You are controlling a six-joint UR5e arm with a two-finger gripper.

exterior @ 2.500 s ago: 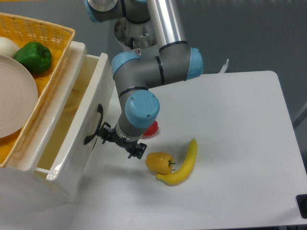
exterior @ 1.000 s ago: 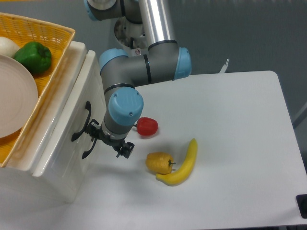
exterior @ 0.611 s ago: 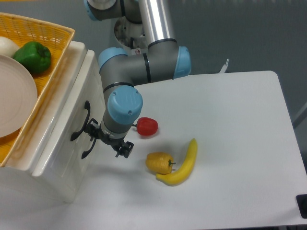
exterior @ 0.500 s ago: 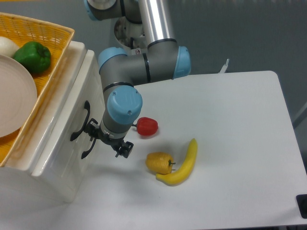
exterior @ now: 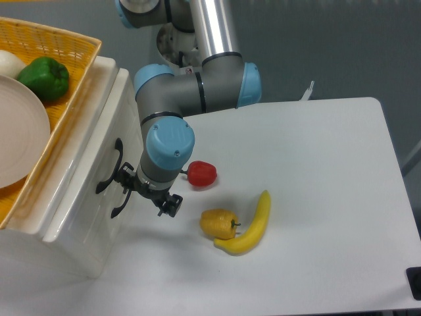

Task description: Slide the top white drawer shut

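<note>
At the left of the frame the top white drawer (exterior: 99,155) sits apparently flush with the cabinet front, its black curved handle (exterior: 110,170) facing the table. The gripper (exterior: 141,193) hangs low at centre left, just beside that panel — its jaws are spread wide open, in plain view below the wrist. The drawer looks rigid, glossy and likely slippery; a flat push on the panel beside the handle should serve better than any pinch.

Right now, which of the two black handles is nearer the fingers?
The upper handle, on the top drawer; the handle on the front below sits lower and farther from the gripper.
</note>
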